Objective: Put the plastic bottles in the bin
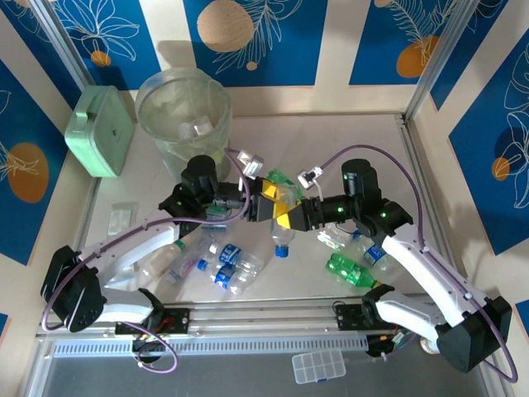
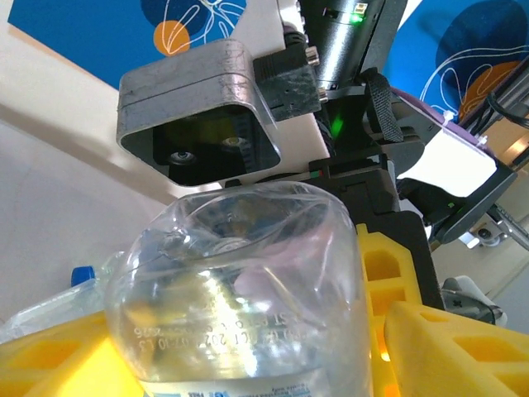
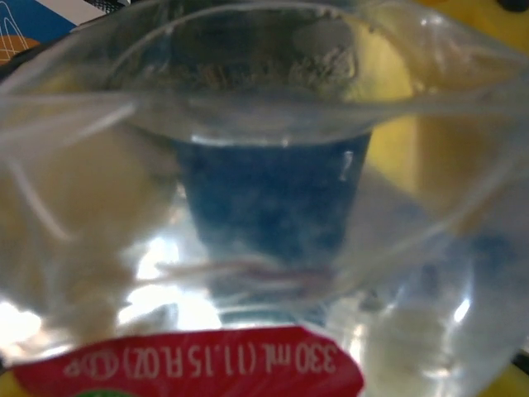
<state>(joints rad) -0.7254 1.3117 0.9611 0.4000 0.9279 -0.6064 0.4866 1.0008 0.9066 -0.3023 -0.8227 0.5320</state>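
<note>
Both grippers meet over the middle of the table. A clear plastic bottle (image 1: pixel 283 236) with a blue cap hangs between them, cap toward me. My left gripper (image 1: pixel 266 207) has its yellow fingers (image 2: pixel 405 281) on either side of a clear bottle (image 2: pixel 248 289); whether they press on it I cannot tell. A clear bottle with a red label (image 3: pixel 264 207) sits hard up against the right wrist camera, hiding that gripper's fingers; my right gripper (image 1: pixel 291 217) is shut on it. A green bottle (image 1: pixel 281 178) lies just behind the grippers. The bin (image 1: pixel 183 116) stands at the back left.
Several bottles (image 1: pixel 231 269) lie near my left arm. A green bottle (image 1: pixel 351 270) and two clear ones (image 1: pixel 335 238) lie by my right arm. A mint green box (image 1: pixel 101 131) stands left of the bin. A small clear organiser case (image 1: pixel 318 366) sits at the near edge.
</note>
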